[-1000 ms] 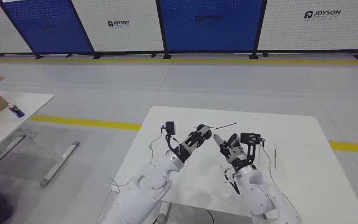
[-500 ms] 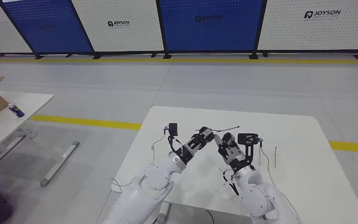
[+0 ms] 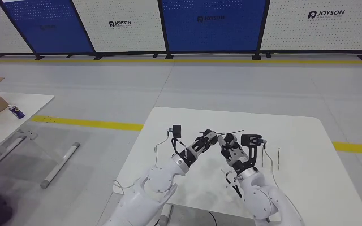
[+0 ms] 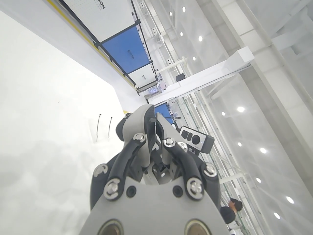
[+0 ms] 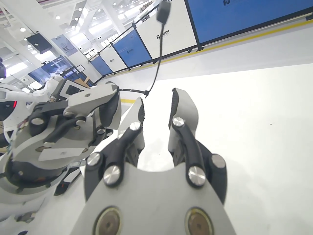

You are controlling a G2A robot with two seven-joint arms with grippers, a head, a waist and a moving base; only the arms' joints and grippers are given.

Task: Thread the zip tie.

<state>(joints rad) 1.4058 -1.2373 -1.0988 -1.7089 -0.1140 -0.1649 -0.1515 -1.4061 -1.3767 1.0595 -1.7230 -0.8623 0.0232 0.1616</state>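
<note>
Zip tie is clamped in the closed left end effector, its gripped stretch hidden inside the grip. Its free end is just beside the open right end effector, above the surface. Two spare ties lie farther off.

White glossy arms, left gripper and right gripper each on a grey metal plate, pale grey curved fingers, black ribbed pads, black link bars, round silver screws, two brass-coloured discs per plate, small black camera boxes, thin cables at the wrists.
</note>
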